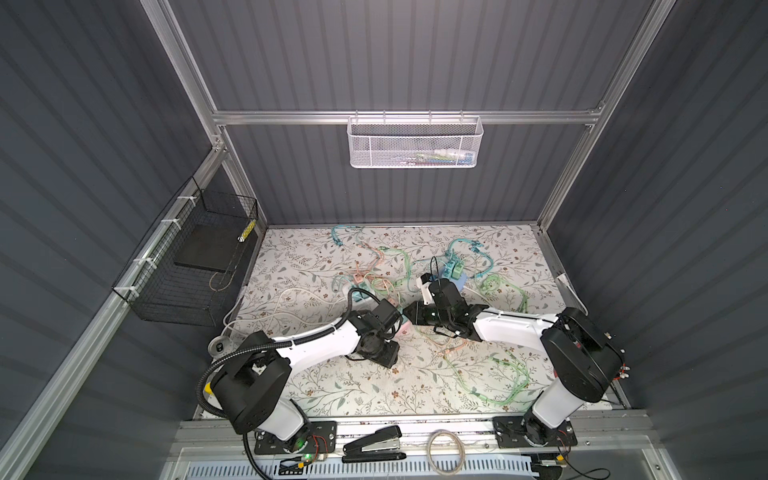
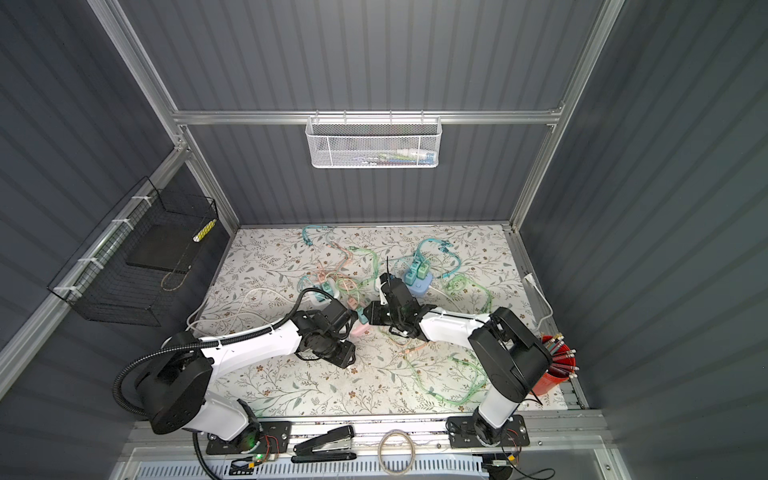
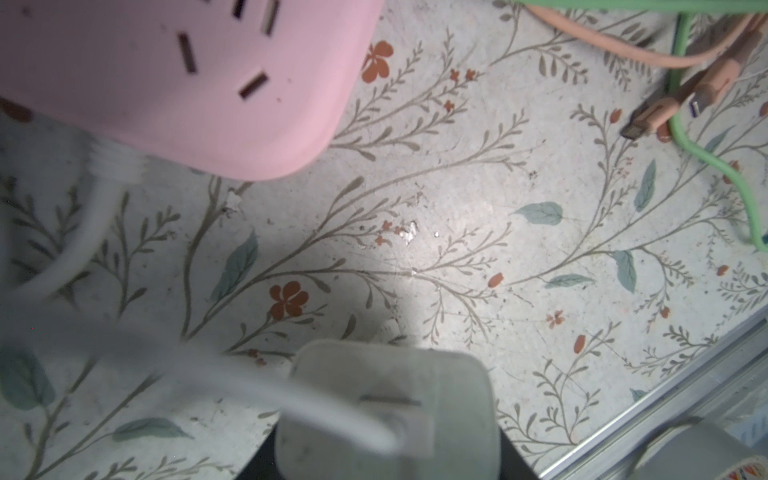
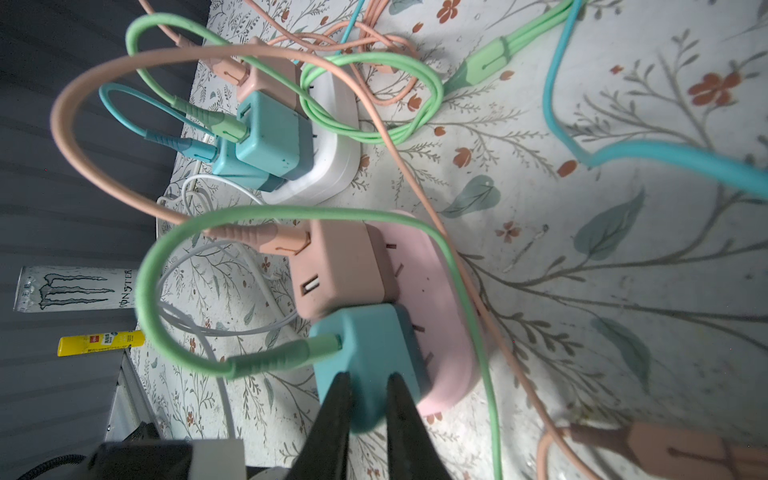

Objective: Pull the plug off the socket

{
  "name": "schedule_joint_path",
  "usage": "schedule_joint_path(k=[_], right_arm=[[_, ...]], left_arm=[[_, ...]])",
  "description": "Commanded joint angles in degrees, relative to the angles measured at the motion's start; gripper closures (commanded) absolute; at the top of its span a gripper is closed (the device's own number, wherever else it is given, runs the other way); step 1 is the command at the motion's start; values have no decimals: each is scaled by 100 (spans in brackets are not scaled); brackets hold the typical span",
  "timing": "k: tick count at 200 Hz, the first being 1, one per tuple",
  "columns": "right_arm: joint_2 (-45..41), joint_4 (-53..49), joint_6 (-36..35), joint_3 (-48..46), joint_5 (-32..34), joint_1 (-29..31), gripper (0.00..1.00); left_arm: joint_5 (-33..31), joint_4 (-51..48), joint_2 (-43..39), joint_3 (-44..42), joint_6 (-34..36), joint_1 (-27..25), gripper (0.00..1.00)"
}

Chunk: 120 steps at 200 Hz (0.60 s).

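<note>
The left arm (image 1: 320, 349) and the right arm (image 1: 511, 328) both pair glossy white shells with matt black joint housings. A ribbed black hose (image 1: 202, 388) runs along the left one. Each is mounted on a black base plate (image 1: 326, 430) with pale screws at the corners. Thin red and black wires (image 1: 318, 441) trail beside the left plate, and a green light (image 1: 300, 444) glows there. The right hand (image 4: 368, 376) has two black, tapered fingers (image 4: 336, 415).

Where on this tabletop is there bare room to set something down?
Bare mat lies at the front, between the left arm and the green cable loops; another patch sits back-left beside the black wire basket. The middle is crowded with cables around the pink socket strip, where the right gripper grips the teal plug.
</note>
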Motion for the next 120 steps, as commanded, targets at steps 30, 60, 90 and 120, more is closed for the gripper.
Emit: schedule_joint_path(k=[30, 60, 90, 120], right_arm=[[266, -1542, -59, -398, 303, 58, 79], [179, -1600, -86, -362, 335, 62, 79], [59, -1617, -145, -362, 353, 65, 77], [-107, -1628, -234, -354, 441, 91, 69]], left_arm=[[-125, -251, -195, 68, -163, -34, 32], [-194, -197, -394, 16, -239, -33, 32], [-321, -191, -728, 43, -291, -34, 31], [-747, -265, -1067, 137, -390, -33, 27]])
